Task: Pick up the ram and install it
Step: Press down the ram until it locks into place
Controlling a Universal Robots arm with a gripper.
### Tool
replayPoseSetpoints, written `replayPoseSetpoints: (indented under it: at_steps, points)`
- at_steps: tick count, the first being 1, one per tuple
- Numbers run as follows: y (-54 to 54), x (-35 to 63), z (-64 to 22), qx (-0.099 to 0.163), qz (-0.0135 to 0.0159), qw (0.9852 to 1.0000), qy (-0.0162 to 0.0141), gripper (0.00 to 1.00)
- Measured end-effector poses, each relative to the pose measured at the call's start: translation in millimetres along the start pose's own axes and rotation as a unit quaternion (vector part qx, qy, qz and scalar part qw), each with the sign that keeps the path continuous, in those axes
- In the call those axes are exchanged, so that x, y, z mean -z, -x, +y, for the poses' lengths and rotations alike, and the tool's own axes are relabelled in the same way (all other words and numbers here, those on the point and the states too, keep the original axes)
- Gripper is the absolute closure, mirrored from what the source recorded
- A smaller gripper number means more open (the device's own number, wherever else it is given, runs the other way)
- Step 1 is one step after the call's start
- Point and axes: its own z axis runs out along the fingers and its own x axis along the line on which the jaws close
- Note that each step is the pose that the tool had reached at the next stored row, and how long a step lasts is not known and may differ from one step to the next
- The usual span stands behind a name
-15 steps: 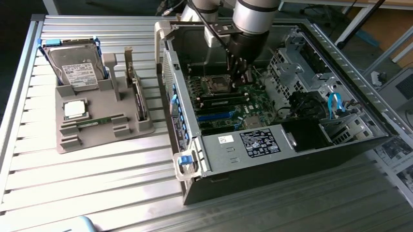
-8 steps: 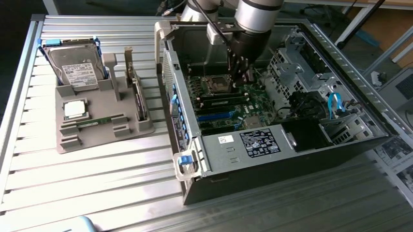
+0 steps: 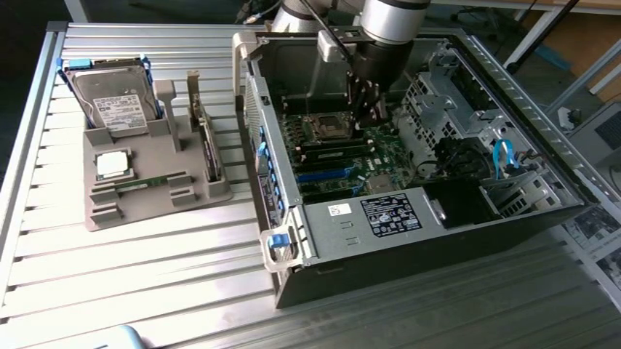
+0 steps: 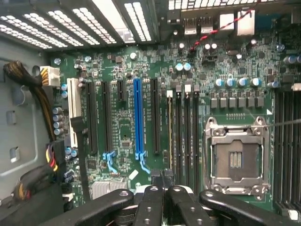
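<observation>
Hovering inside the computer case (image 3: 408, 240) above the motherboard (image 4: 127, 122), the jaws are closed, holding nothing visible.

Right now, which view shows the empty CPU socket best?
The wrist view: the CPU socket is seen nearly face-on, its metal frame and bare centre plain, just beyond the shut pincer. In the exterior view the socket sits small and oblique inside the case, with the pincer beside it.
</observation>
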Motion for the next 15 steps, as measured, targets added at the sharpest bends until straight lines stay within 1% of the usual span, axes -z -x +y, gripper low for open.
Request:
replayPoseSetpoints:
  at_steps: [3,5,6,9,10,11,12,13,14,15]
  points:
    - [1.0,1.2,-5.2,-0.001,0.0055,1.0,0.001,0.89]
    - [1.7,1.8,-9.1,-0.002,0.0084,1.0,0.0017,0.89]
    - [2.2,2.2,-11.2,-0.003,0.0095,0.9999,0.0021,0.89]
    - [3.8,2.5,-15.5,-0.004,0.0097,0.9999,0.0024,0.89]
    - [3.9,2.5,-16.0,-0.005,0.0094,0.9999,0.0025,0.89]
    - [4.2,2.5,-17.0,-0.005,0.0075,1.0,0.0026,0.89]
    - [4.3,2.5,-17.5,-0.005,0.0063,1.0,0.0027,0.89]
    - [4.4,2.6,-18.2,-0.006,0.0027,1.0,0.0029,0.89]
    - [4.5,2.6,-18.5,-0.006,0.0004,1.0,0.003,0.89]
    - [4.5,2.6,-18.7,-0.006,-0.0013,1.0,0.0031,0.89]
